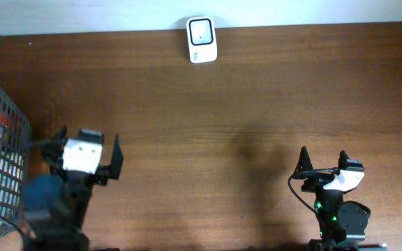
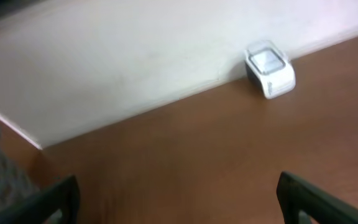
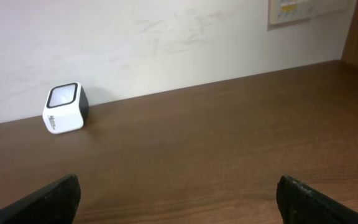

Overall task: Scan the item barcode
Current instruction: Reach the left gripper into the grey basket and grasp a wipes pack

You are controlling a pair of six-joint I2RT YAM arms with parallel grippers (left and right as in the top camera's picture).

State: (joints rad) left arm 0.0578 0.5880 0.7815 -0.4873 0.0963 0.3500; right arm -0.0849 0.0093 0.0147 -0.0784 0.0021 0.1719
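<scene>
The left gripper (image 1: 89,136) has its jaws spread wide and holds nothing, above the brown wooden table (image 1: 222,104). Just to its left stands a grey wire basket (image 1: 2,139). Something red shows through the mesh, too unclear to name. The right gripper (image 1: 323,155), well apart to the right of the left one, is also spread to its widest and holds nothing. Far ahead of both, at the table's back edge by the white wall, sits the white barcode scanner (image 1: 202,40), window facing up. It is ahead and right of the left gripper, and ahead and left of the right gripper.
</scene>
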